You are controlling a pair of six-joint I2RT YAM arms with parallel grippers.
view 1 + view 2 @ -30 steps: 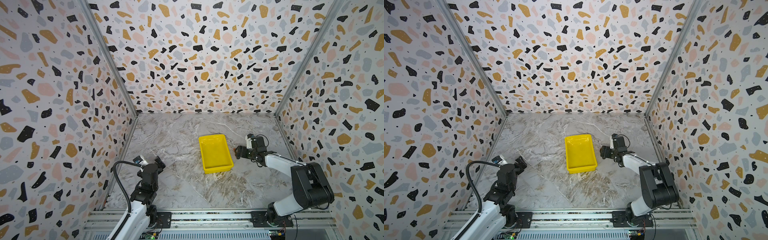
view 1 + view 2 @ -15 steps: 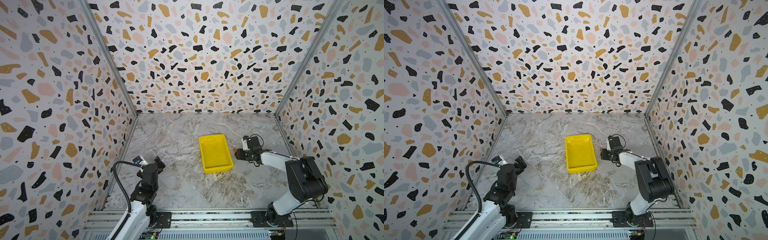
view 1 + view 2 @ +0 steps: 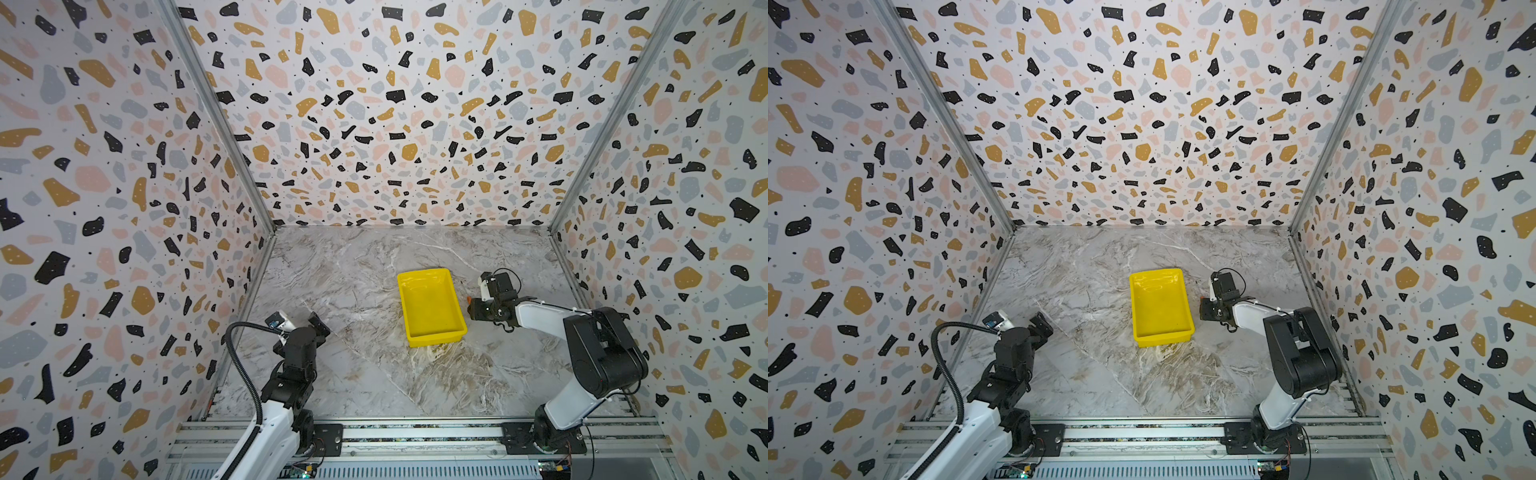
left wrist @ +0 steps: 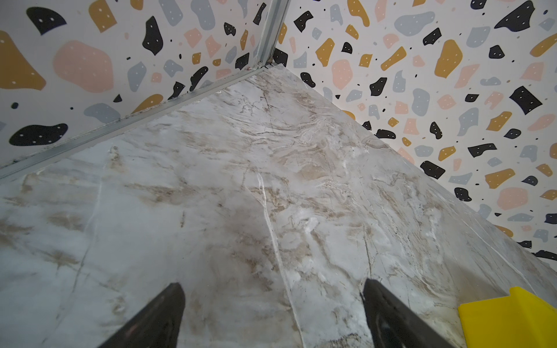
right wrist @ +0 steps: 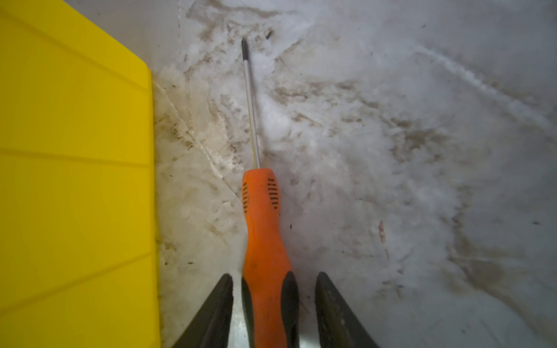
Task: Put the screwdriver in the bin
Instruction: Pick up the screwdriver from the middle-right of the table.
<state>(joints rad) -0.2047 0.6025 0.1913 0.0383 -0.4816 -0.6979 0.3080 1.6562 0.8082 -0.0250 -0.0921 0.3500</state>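
Squarely between right gripper [image 5: 273, 289] fingers [image 5: 334, 310], the screwdriver [image 5: 265, 241] handle.

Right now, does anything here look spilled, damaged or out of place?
Nothing stands out. The bright yellow plastic bin sits flat and undamaged on the marble-patterned tabletop. The orange-handled screwdriver lies beside it, between the right gripper's fingers.

- The left gripper [image 4: 272, 316] shows as two dark fingers [image 4: 156, 319], standing well apart with bare surface between them.
- The marble-patterned worktop [image 4: 241, 180] fills most of the view, grey-white with brown veins.
- A corner of the yellow bin [image 4: 509, 319] sits just beside one finger.
- Terrazzo-patterned walls [image 4: 422, 75] meet at a metal corner post [image 4: 272, 30].
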